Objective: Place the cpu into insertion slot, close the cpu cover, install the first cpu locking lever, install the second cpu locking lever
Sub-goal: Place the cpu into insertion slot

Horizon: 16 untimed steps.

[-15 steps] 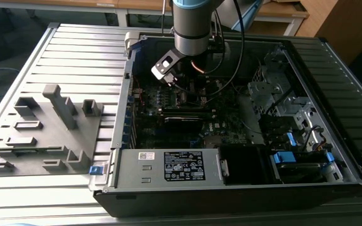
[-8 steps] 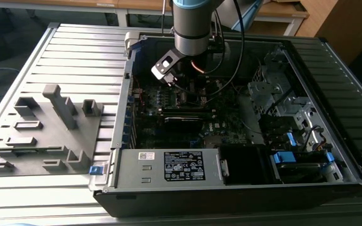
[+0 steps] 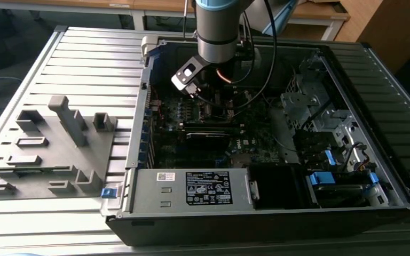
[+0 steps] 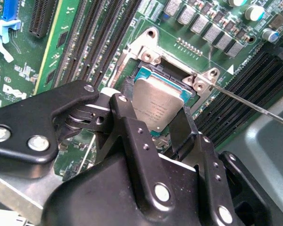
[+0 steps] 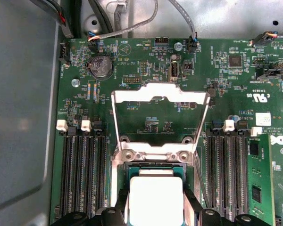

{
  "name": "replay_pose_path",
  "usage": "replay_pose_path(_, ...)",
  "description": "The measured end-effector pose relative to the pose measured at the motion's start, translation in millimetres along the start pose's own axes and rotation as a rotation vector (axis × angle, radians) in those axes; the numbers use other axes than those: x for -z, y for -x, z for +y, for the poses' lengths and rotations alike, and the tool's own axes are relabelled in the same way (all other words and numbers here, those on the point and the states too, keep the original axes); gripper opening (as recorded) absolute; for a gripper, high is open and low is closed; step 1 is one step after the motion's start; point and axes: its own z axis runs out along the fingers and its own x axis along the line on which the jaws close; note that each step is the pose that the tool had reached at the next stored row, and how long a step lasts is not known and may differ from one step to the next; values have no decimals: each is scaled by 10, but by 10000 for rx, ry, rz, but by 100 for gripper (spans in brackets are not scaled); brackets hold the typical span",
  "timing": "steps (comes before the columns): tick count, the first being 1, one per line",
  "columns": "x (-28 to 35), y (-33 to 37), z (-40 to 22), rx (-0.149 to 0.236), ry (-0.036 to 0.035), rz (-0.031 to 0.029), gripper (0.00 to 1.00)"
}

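Clamping the cpu (image 4: pixel 158 106) between its clenched jaws, the gripper (image 4: pixel 153 114) holds the chip at the motherboard socket (image 4: pixel 148 74), whose cpu cover (image 5: pixel 160 92) lies swung open.

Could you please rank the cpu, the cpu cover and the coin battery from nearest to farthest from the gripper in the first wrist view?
1. cpu: held in the gripper.
2. cpu cover: swung open, just beyond the cpu.
3. coin battery: farthest, past the cover, near the edge of the board.
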Motion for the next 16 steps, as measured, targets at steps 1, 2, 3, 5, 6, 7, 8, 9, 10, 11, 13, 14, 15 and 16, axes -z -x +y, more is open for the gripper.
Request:
replay_pose_path(1,0,0,0,0,-1,-1,54)
replay_pose_path(2,0,0,0,0,-1,-1,54)
replay_pose_path(3,0,0,0,0,-1,-1,54)
replay_pose_path(5,0,0,0,0,-1,-1,54)
replay_pose_path(6,-1,0,0,0,-1,-1,54)
replay_pose_path(7,-1,0,0,0,0,-1,54)
replay_pose_path(8,-1,0,0,0,-1,-1,54)
replay_pose_path(9,-1,0,0,0,0,-1,54)
replay_pose_path(10,-2,0,0,0,0,-1,54)
replay_pose_path(11,-5,0,-1,0,1,0,54)
replay_pose_path(13,-6,0,-1,0,0,0,54)
replay_pose_path(14,-6,0,-1,0,-1,-2,54)
replay_pose_path(15,-6,0,-1,0,-1,-2,54)
replay_pose_path(16,-6,0,-1,0,-1,-1,54)
